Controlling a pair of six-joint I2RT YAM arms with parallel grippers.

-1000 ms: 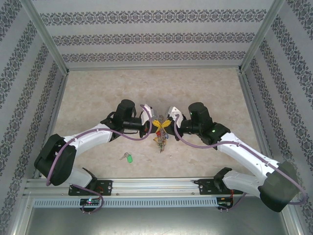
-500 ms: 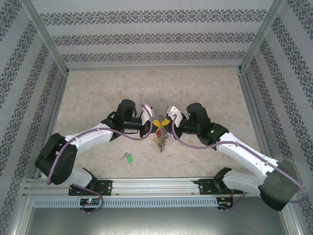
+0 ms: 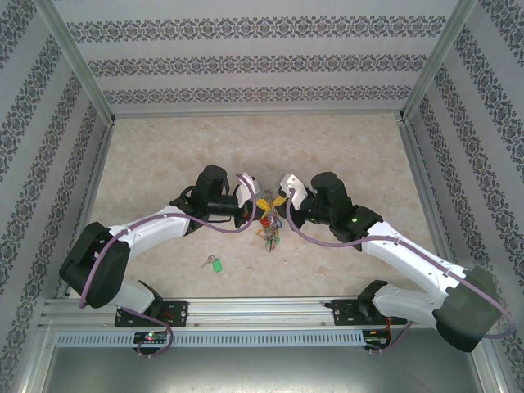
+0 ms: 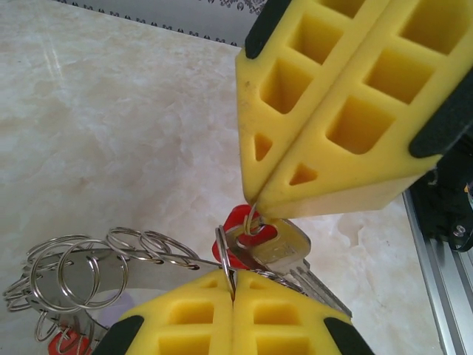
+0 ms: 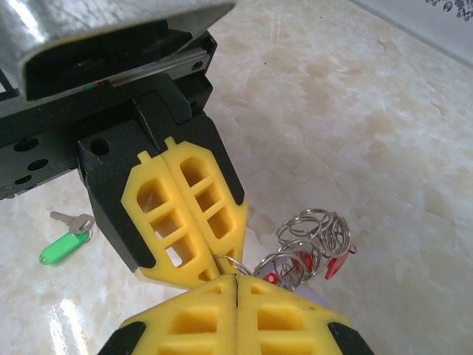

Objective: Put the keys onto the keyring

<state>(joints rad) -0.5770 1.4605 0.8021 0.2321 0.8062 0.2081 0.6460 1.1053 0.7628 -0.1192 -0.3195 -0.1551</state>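
Key with green tag (image 3: 214, 263) lies on table (image 3: 344, 147), well apart from keyring (image 3: 268, 232).

- The left claw (image 3: 259, 214) and right claw (image 3: 278, 210) meet tip to tip over the centre of the desk (image 3: 164, 155).
- The keyring (image 3: 268, 232) sits between them, extending toward the near side.
- One key (image 4: 281, 248) is at the right claw's tip.
- A loose key (image 3: 214, 263) lies on the desk, near-left of the keyring and well apart from it.

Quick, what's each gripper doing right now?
Left gripper: shut on the keyring.
Right gripper: shut on the red-tagged key, by its small ring.
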